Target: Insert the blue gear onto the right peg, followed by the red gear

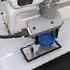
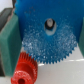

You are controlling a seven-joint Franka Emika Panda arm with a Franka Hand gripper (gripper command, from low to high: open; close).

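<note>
The flat, bright-blue toothed plastic gear (image 1: 45,40) sits low over the black-framed white rectangular plate (image 1: 31,52), between the fingers (image 1: 45,35), probably so its central hole meets the peg; the peg itself is hidden. The fingers grip it. In the wrist view, the smaller red plastic gear (image 2: 23,71) lies just beside it. The worktop (image 1: 13,67) is plain white.

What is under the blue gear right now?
The blue gear sits over the black-framed plate. In the wrist view the red gear pokes out beneath its edge. The left peg is uncovered.
</note>
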